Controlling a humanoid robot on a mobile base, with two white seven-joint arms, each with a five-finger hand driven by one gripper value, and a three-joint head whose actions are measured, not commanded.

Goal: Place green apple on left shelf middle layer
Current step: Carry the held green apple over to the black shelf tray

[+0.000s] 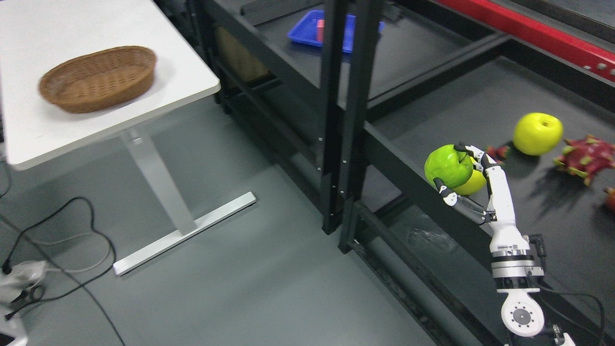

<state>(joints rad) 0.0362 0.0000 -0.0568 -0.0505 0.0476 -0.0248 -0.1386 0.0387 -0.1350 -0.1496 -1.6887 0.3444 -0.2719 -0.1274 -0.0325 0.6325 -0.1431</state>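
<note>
A bright green apple (444, 163) is held in my right hand (454, 169), whose white fingers (480, 156) curl over its top while the thumb presses from below. The hand holds it over the front rail of the right shelf (399, 158). A yellow-green fruit (475, 185) shows just behind the apple, partly hidden by it. The left shelf's layer (408, 53) lies further back, past the black upright posts (343, 115). My right arm rises from the bottom right.
A yellow-green apple (538, 133), a dragon fruit (586, 156) and a small red fruit (500, 152) lie on the right shelf. A blue tray (300, 29) sits on the left shelf. A wicker basket (98, 77) stands on the white table (29, 139). Cables (72, 240) trail across the floor.
</note>
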